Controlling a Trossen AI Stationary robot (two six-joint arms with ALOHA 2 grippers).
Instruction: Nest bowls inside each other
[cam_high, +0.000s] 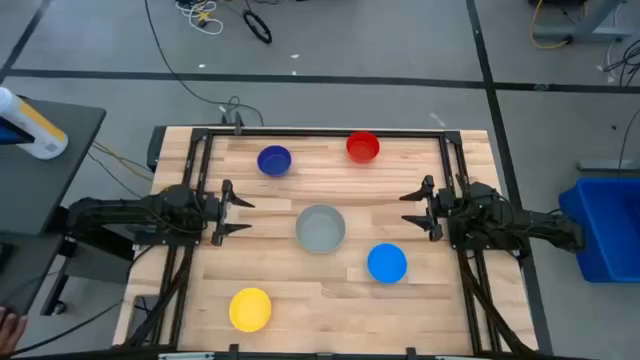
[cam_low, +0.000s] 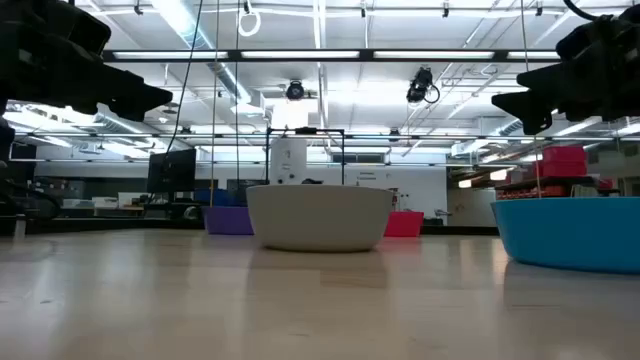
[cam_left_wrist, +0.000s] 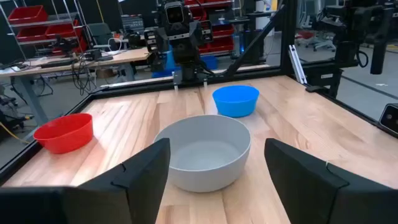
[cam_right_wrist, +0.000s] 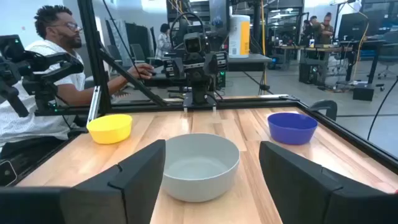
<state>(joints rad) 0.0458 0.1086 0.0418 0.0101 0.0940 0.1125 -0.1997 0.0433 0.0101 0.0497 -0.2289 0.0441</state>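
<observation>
A wooden table (cam_high: 320, 300) was bounded by a black metal frame (cam_high: 300, 132). A blue bin (cam_high: 605, 225) was seen on the floor beside it, and cables (cam_high: 215, 18) were strewn over the grey floor. A person (cam_right_wrist: 53, 68) was seated behind the table; red bins (cam_left_wrist: 28, 22) were shelved farther off.

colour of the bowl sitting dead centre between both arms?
Grey: the round plastic bowl mid-table, clearest in the high view.
</observation>
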